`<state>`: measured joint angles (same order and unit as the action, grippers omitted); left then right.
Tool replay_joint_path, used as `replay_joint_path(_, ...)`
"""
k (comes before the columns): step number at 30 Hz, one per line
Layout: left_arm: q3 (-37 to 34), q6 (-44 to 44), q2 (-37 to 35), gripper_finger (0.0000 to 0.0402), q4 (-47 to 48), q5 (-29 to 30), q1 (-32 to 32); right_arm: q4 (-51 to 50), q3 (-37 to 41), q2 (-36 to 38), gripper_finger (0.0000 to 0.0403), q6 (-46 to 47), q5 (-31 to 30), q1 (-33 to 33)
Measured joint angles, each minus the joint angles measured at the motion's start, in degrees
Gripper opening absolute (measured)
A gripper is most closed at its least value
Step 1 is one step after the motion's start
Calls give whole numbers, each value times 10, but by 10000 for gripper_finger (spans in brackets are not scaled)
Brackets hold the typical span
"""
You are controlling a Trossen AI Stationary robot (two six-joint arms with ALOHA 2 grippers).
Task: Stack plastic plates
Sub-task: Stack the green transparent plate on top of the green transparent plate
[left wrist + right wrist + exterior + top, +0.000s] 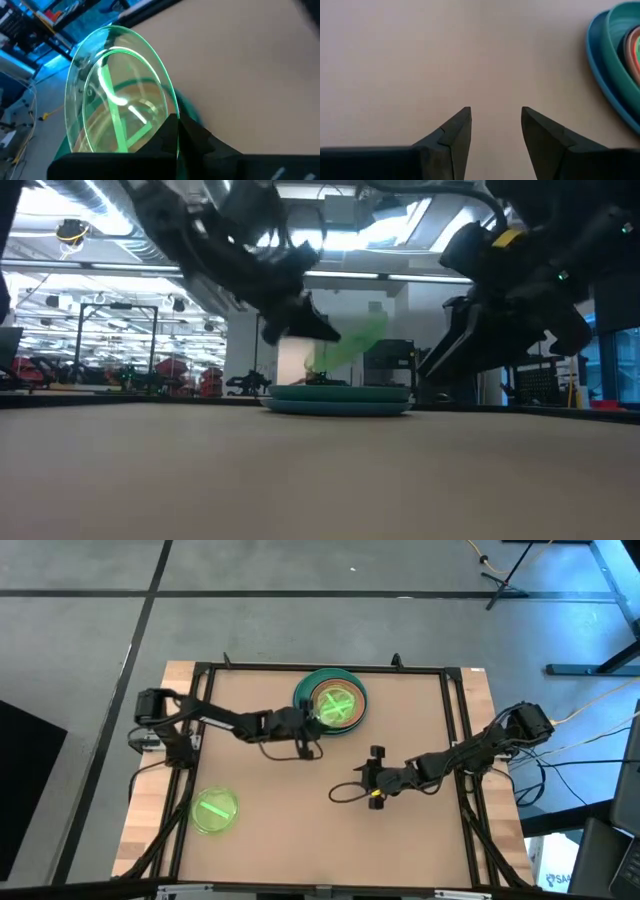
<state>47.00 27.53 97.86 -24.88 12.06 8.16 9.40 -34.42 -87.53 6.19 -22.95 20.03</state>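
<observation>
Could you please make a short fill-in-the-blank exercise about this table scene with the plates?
1. The left gripper holds a tilted neon-green plate above the ____.
2. The plate lying alone on the table is neon-____.
3. The right gripper, whose jaws are ____, holds nothing.
4. The bottom plate of the stack is ____.

Missing words: stack; green; open; blue

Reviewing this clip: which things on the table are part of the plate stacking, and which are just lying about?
Part of the job:
- plate stack, blue and teal at the bottom
- neon-green plate, held tilted over the stack by the left gripper
- loose neon-green plate, near the front left of the table

Lying about:
- nothing else; the right gripper waits open
</observation>
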Motion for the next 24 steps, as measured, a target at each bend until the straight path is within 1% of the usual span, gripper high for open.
replay_joint_path(4,0,-2,42,1,-36,-11,32,-1,8,0,165,10,0,-1)
replay_joint_path(7,0,-4,61,11,-43,-11,40,0,9,0,165,11,0,-1)
replay_joint_path(10,0,-6,68,36,-45,-11,40,1,9,0,165,9,0,-1)
replay_joint_path(13,0,-34,63,71,-42,-6,28,1,9,0,165,9,-1,-1)
replay_joint_path(16,0,-59,44,103,-30,11,-1,0,9,0,165,8,-1,-2)
replay_joint_path(19,0,-65,5,125,10,63,-38,0,9,0,165,-3,-1,-2)
replay_joint_path(22,0,-92,-48,133,73,119,-84,0,9,0,165,-6,-2,-2)
replay_joint_path(24,0,-126,-88,134,125,134,-118,1,9,0,165,-16,-2,-2)
